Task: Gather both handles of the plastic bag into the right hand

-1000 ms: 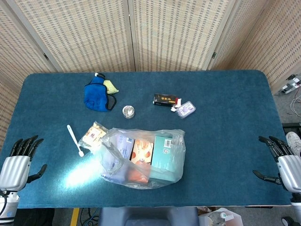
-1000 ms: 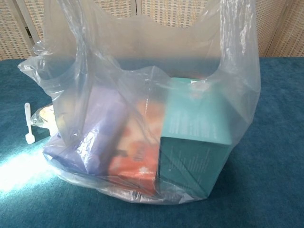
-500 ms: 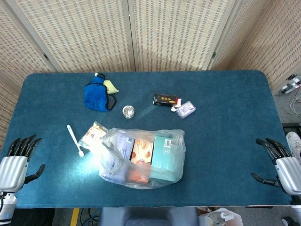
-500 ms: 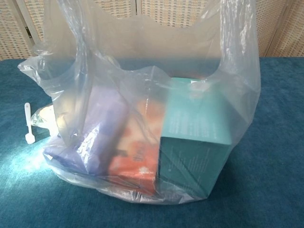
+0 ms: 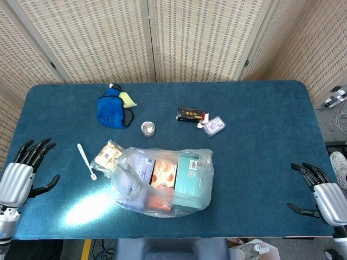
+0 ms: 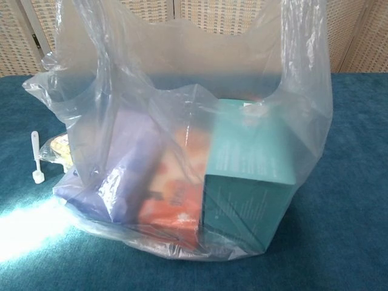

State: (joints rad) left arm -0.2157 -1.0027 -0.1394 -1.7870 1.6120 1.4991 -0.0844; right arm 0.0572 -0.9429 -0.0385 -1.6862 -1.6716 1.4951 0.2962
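Task is sitting at its opening step: neither handle is being held. The bag is lying near the table's front edge, about mid-width, mouth and handles standing up in the chest view, 1 handle at left, the other handle at right. Inside it are showing a teal box, an orange pack and a purple pack.

Right hand is hovering at the front right corner, fingers apart, holding nothing, well apart from the bag. Left hand is hovering at the front left corner, fingers spread, also empty.

Next move, as I judge it: right hand is needing to travel in toward the bag and hook the nearer handle, with the left likely feeding over the other. Thin film looks floppy, so loops may be collapsing on contact.
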